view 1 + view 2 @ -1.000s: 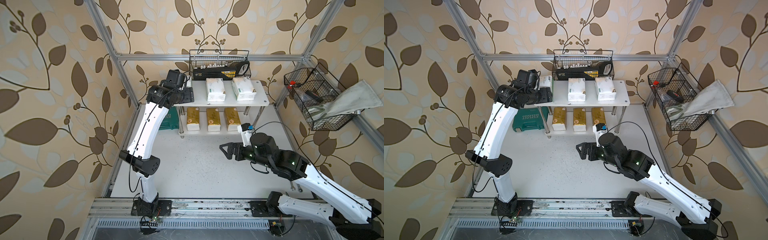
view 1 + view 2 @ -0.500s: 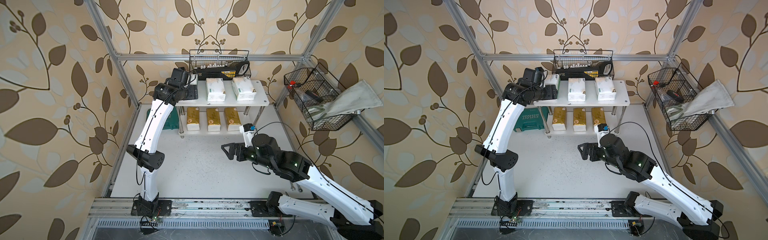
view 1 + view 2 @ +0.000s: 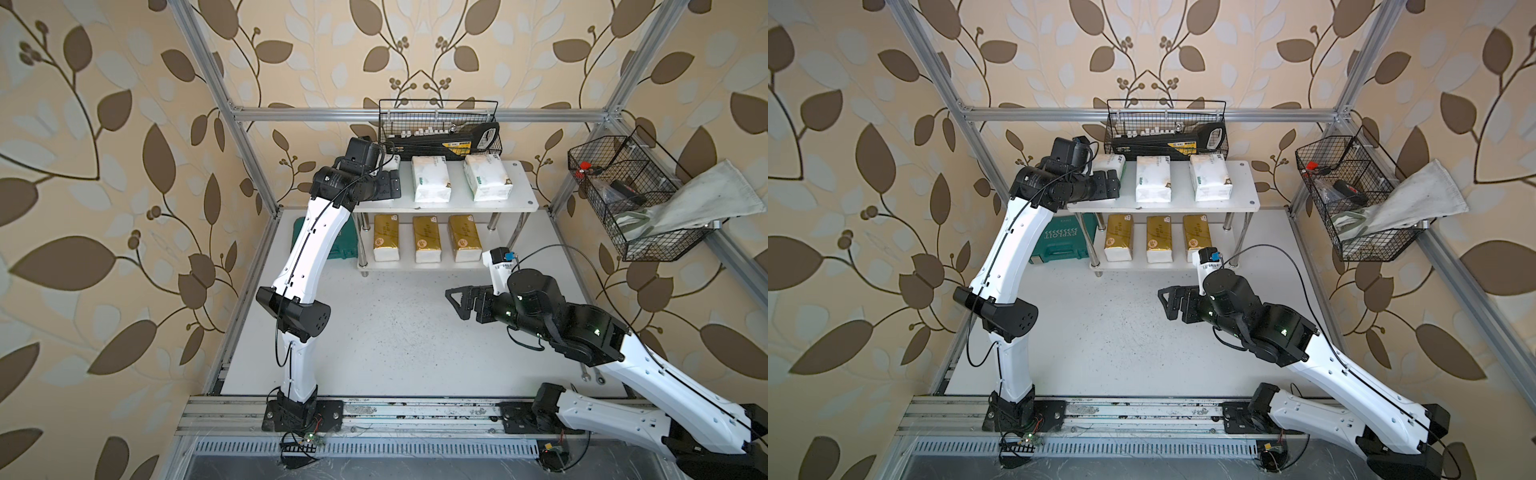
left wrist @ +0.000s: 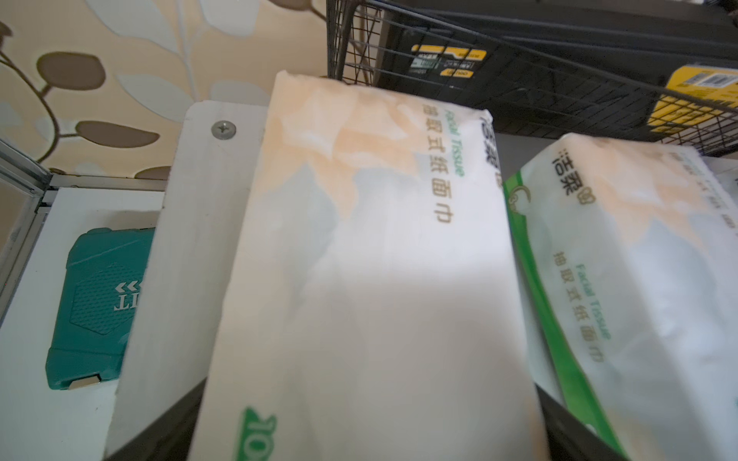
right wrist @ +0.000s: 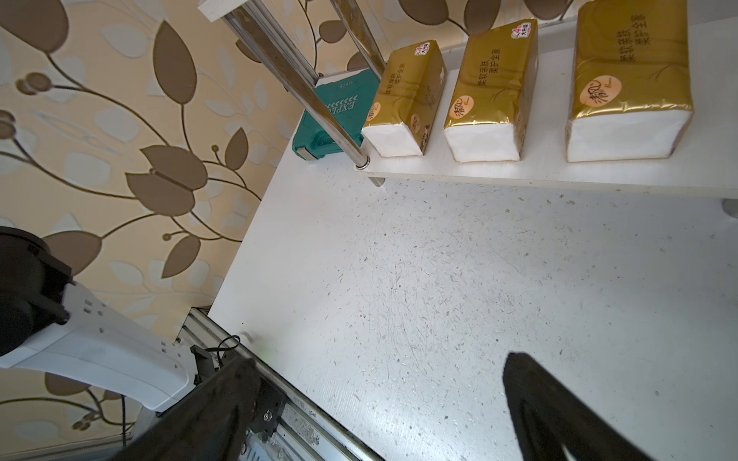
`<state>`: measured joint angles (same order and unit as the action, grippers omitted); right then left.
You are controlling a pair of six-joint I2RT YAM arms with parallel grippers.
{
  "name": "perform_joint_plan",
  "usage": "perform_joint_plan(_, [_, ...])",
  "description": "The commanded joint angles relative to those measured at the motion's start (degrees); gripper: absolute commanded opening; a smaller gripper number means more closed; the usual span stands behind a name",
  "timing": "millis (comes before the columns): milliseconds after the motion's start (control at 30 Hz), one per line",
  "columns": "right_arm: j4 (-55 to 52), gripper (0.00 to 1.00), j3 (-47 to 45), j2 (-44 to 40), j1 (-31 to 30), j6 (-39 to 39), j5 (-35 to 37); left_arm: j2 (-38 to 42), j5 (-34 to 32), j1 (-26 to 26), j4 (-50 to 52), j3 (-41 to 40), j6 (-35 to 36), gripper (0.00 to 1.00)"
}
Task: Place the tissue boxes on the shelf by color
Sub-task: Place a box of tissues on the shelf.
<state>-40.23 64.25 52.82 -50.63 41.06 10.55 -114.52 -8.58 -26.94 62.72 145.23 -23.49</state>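
Left gripper (image 3: pixel 1113 185) straddles third white tissue pack (image 4: pixel 359 259) at shelf (image 3: pixel 1244 187) top-board left end, completing white row; clamped or released, cannot tell. Right gripper (image 3: pixel 457 301) spread wide, empty.

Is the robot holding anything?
Right gripper: nothing, jaws open. Left gripper: jaws flank the near end of a white tissue pack on the shelf; a grip cannot be told.

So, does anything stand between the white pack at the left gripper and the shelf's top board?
Nothing visible does. The white pack already lies on the shelf's top board, between the fingers of the left gripper and beside the neighbouring white pack.
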Motion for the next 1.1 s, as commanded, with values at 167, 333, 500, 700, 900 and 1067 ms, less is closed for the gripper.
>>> perform_joint_plan(167, [-0.64,0.99,1.27,-0.69,-0.27,-0.1,0.98,4.55,3.72,0.3,-2.06,-2.63,-4.45,0.99])
perform_joint_plan(333, [-0.47,0.99,1.01,-0.49,-0.35,-0.01,1.02,5.45,4.43,-0.01,-2.1,-2.63,-5.07,0.99])
perform_joint_plan(500, [-0.31,0.99,0.95,-0.21,-0.35,-0.01,0.88,5.62,2.65,-1.19,-1.66,-2.65,-5.14,0.99])
perform_joint_plan(700, [-0.29,0.99,0.52,-0.08,-0.36,-0.05,1.06,5.0,-8.21,-4.56,-0.17,-1.73,-2.77,0.99])
perform_joint_plan(900, [-0.03,0.99,0.34,0.01,-0.35,-0.19,1.03,3.35,-16.08,-6.96,0.56,-1.09,-2.0,0.99])
perform_joint_plan(1067, [-0.04,0.99,0.1,0.01,-0.34,-0.28,1.05,3.16,-21.96,-8.41,-0.79,-1.44,-2.13,0.99])
